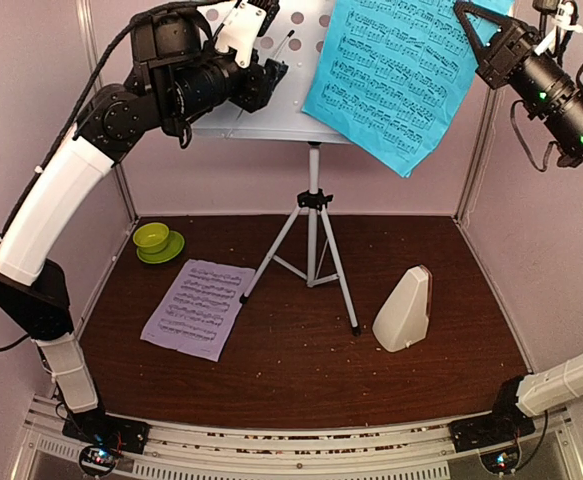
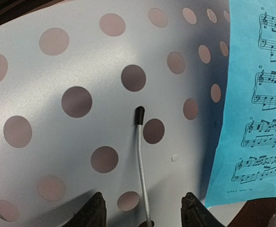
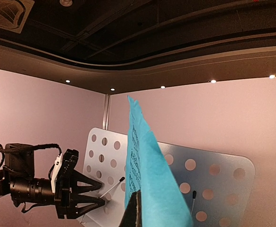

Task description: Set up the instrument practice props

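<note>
The white perforated music stand (image 1: 261,100) stands on its silver tripod (image 1: 313,245) at the back. My right gripper (image 1: 474,22) is shut on the top right corner of the cyan page (image 1: 396,75) and holds it tilted against the stand's right half. In the right wrist view the cyan page (image 3: 149,179) runs edge-on up from my dark finger (image 3: 134,213). My left gripper (image 2: 143,213) is open, with its fingers on either side of the stand's wire page holder (image 2: 141,156). The lilac page (image 1: 196,308) lies flat on the table. The cream metronome (image 1: 404,310) stands at the right, cover on.
A lime-green bowl on its saucer (image 1: 154,240) sits at the back left of the dark wooden table (image 1: 301,370). Pink walls with metal corner posts close the back and sides. A second wire holder (image 3: 193,201) shows on the stand's right half.
</note>
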Robot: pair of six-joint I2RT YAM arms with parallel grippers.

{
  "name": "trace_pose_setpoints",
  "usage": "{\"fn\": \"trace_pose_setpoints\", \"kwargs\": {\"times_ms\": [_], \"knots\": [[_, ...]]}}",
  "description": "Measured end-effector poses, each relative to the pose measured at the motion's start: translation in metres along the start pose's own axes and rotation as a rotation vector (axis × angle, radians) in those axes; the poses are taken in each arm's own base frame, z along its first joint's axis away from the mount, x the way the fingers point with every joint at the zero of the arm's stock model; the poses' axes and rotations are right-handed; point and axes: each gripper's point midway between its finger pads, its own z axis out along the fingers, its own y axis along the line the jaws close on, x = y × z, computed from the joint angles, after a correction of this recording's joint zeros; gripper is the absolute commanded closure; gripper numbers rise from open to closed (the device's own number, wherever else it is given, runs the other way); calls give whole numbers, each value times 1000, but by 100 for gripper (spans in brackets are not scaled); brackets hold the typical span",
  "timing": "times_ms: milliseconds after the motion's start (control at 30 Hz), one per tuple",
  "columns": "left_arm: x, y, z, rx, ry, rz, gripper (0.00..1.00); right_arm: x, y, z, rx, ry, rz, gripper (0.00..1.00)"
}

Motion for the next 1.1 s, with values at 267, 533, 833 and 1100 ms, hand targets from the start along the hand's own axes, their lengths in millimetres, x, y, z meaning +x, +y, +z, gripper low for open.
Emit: {"fn": "trace_pose_setpoints", "kwargs": {"times_ms": [267,533,833,1100], "knots": [[4,10,0,-63,25,26,57,-8,-2,6,10,-31,-27,100],[13,6,8,-70,46,50,74,0,-1,13,11,-24,-55,100],[13,1,11,-73,23,57,99,8,0,21,17,-20,-80,100],[9,-1,11,-76,-40,66,100,8,-6,25,41,-36,-87,100]]}}
